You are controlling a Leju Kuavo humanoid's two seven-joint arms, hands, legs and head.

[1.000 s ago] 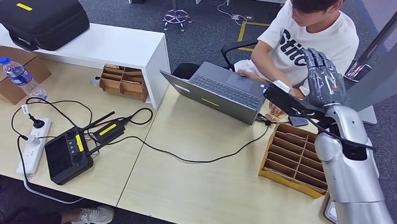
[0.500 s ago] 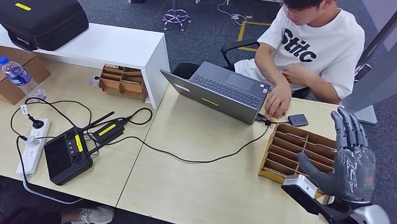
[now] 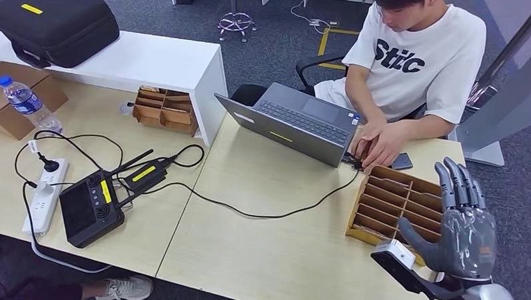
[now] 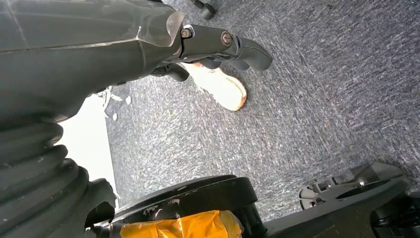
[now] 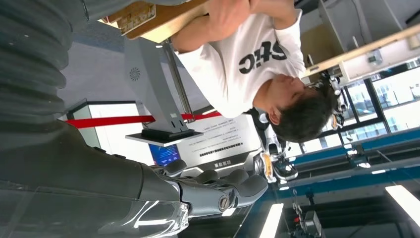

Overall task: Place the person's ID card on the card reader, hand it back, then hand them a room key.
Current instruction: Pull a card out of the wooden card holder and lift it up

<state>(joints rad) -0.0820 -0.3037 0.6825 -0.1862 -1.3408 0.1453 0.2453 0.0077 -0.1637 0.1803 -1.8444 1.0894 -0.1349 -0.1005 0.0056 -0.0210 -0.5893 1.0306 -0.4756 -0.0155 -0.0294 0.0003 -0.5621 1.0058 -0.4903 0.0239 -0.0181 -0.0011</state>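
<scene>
My right hand (image 3: 463, 223) stands upright at the table's near right corner, beside the wooden slotted organizer (image 3: 394, 201), its fingers straight and apart with nothing in them. In the right wrist view its fingers (image 5: 223, 191) hold nothing, and the person in the white T-shirt (image 5: 247, 54) is beyond them. The person (image 3: 412, 62) sits behind the table with both hands (image 3: 378, 144) resting by the laptop's corner. A small dark square device (image 3: 402, 161) lies flat next to those hands. I cannot make out a card. My left hand (image 4: 218, 44) hangs over the carpet, holding nothing.
A grey laptop (image 3: 297, 121) sits open before the person, its cable (image 3: 260, 213) crossing the table. On the left are a black controller (image 3: 87, 207), a power strip (image 3: 44, 195), a water bottle (image 3: 28, 105) and a black case (image 3: 54, 22) on a white shelf.
My right hand came down from in front of the person's chest to the near right corner and has since held almost still. The person brought both hands to the laptop's corner.
</scene>
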